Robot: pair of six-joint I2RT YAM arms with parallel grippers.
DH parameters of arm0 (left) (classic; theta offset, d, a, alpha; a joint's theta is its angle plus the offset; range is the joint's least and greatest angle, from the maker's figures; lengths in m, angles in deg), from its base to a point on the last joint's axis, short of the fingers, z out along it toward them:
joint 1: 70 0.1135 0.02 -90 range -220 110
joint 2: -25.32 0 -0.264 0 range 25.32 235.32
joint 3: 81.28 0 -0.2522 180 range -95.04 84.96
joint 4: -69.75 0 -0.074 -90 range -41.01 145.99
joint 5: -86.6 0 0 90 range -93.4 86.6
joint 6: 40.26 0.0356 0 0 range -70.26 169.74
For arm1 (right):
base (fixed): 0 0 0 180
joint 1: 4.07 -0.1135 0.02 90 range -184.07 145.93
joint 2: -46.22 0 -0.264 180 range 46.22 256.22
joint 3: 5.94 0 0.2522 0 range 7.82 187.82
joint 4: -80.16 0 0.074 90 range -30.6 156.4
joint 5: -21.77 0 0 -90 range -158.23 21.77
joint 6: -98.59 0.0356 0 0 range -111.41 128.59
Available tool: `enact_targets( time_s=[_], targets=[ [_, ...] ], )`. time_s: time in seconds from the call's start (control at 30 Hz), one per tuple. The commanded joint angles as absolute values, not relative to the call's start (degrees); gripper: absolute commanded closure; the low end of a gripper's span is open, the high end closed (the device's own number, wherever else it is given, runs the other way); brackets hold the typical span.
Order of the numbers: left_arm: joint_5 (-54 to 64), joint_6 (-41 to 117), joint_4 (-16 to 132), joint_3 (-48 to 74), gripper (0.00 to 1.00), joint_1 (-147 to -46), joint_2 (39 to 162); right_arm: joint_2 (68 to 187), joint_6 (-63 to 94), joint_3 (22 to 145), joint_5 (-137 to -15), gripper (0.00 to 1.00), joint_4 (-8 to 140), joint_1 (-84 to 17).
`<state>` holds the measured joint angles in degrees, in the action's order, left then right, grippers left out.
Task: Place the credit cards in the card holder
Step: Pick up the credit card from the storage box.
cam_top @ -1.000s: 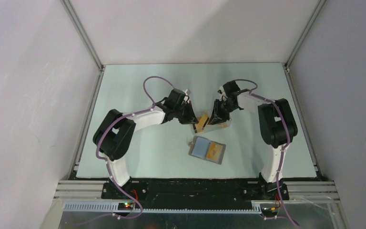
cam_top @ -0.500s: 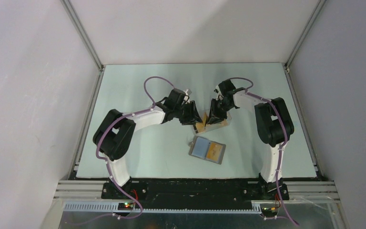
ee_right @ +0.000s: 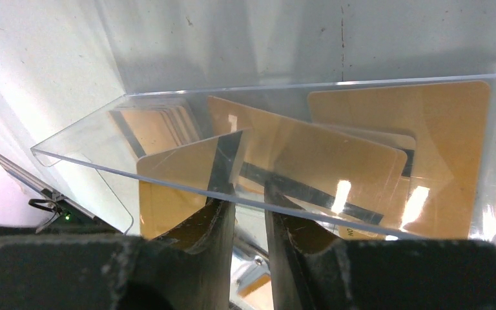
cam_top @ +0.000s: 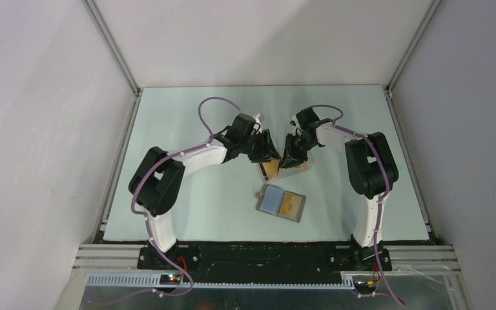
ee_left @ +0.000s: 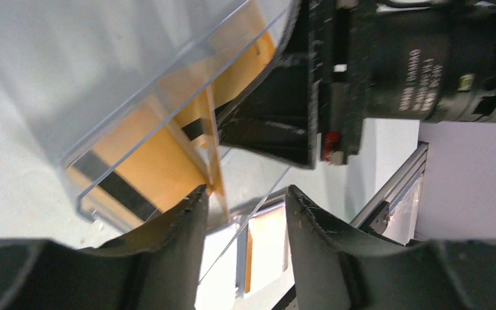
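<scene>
Several orange credit cards [ee_right: 336, 155], some with a dark stripe, lie loose in a clear plastic box [cam_top: 299, 170]. One striped card [cam_top: 270, 169] lies at the box's left end, just beyond the tips of my left gripper [cam_top: 266, 154]. In the left wrist view that card [ee_left: 148, 165] is just off my left gripper [ee_left: 244, 194], which is open and empty. My right gripper [ee_right: 248, 200] has its fingers close together on the box's rim [ee_right: 168, 177]. The card holder [cam_top: 270, 201] lies open nearer the arms, with one orange card [cam_top: 289, 206] on its right half.
Grey walls and aluminium rails [cam_top: 113, 168] bound the pale green table [cam_top: 187, 194]. The two grippers face each other closely over the box, the right gripper's black body [ee_left: 284, 110] filling the upper right of the left wrist view.
My left gripper has opened and let go of the striped card, which now lies flatter at the box's left end. The left arm has shifted slightly right. The right gripper has stayed on the box.
</scene>
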<state>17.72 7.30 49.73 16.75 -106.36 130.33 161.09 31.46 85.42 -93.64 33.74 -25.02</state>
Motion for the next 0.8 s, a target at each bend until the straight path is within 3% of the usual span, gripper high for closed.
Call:
enact_targets(
  time_s=[0.0,0.1,0.43,0.53,0.77],
  targets=[
    [17.0,8.2,49.6,12.6,0.52,-108.2,132.8,163.1,31.6,86.0,-93.1,0.72,31.7,-25.2],
    [15.7,8.0,48.3,11.6,0.6,-108.6,134.1,163.0,31.7,86.0,-93.2,0.72,31.7,-25.2],
    [8.5,11.4,38.6,7.6,0.6,-110.2,136.1,162.7,31.7,86.0,-93.8,0.71,31.6,-24.8],
    [7.2,11.9,38.0,7.8,0.52,-110.6,135.1,162.7,31.8,86.0,-93.8,0.71,31.7,-24.7],
    [4.5,13.1,38.1,8.7,0.47,-110.7,129.1,163.0,31.6,86.0,-93.8,0.71,31.4,-24.6]
  ],
)
